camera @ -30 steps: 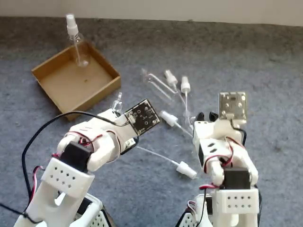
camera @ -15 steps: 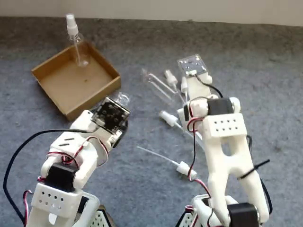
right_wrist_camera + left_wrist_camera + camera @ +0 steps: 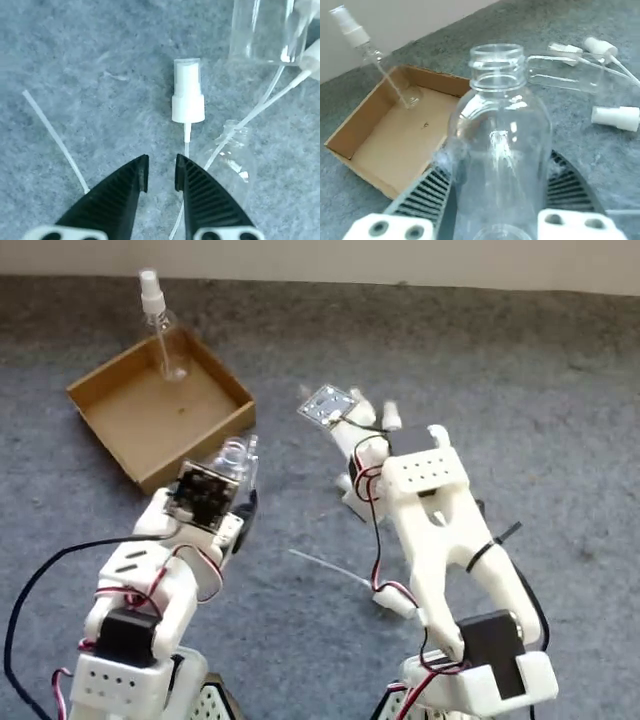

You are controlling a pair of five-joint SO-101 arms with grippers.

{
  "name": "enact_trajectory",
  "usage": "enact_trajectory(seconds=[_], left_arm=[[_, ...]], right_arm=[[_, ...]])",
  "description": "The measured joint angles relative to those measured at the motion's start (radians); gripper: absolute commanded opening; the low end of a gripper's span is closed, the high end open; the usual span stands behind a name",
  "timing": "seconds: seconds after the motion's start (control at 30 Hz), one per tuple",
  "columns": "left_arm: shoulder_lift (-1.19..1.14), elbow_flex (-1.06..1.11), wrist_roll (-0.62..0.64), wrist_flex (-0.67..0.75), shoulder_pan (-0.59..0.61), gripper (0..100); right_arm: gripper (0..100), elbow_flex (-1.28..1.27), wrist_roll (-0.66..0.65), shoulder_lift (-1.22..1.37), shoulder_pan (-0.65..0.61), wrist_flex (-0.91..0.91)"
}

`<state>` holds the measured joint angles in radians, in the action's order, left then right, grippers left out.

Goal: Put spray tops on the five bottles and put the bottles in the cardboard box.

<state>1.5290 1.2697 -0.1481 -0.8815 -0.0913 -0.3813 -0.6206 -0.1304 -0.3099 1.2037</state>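
My left gripper (image 3: 500,192) is clamped on a clear glass bottle (image 3: 497,145), one ribbed finger pressed to each side of its body; the threaded neck is bare, with no top on it. I hold it upright above the grey carpeted table (image 3: 560,410), just beside the near corner of the cardboard box (image 3: 395,147). In the far corner of that box stands a capped bottle (image 3: 165,335), its white sprayer rising well above the rim. My right gripper (image 3: 161,172) hangs low over the carpet with its fingers a narrow gap apart, gripping nothing. Just past its tips lies a white spray top (image 3: 188,97), flat on the carpet, its thin dip tube running back toward my right finger. Beside it an empty bottle (image 3: 232,162) lies on its side, and another bottle (image 3: 267,30) lies farther off. A loose dip tube (image 3: 55,137) stretches across the carpet on the other side.
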Motion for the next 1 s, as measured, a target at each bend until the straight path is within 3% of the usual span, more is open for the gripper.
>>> enact_trajectory(seconds=[0.13,0.77,0.83,1.0], left_arm=[[0.086,0.046,0.012,0.000,0.021,6],[0.153,0.101,0.012,0.000,0.026,6],[0.153,0.106,0.012,0.000,0.026,6],[0.158,0.106,0.012,0.000,0.026,6]], right_arm=[[21.3,0.041,-0.060,0.055,0.002,-0.018],[21.2,0.261,-0.078,0.440,-0.014,-0.026],[18.5,0.262,-0.078,0.471,-0.018,-0.026],[0.9,0.284,-0.078,0.497,-0.011,-0.061]])
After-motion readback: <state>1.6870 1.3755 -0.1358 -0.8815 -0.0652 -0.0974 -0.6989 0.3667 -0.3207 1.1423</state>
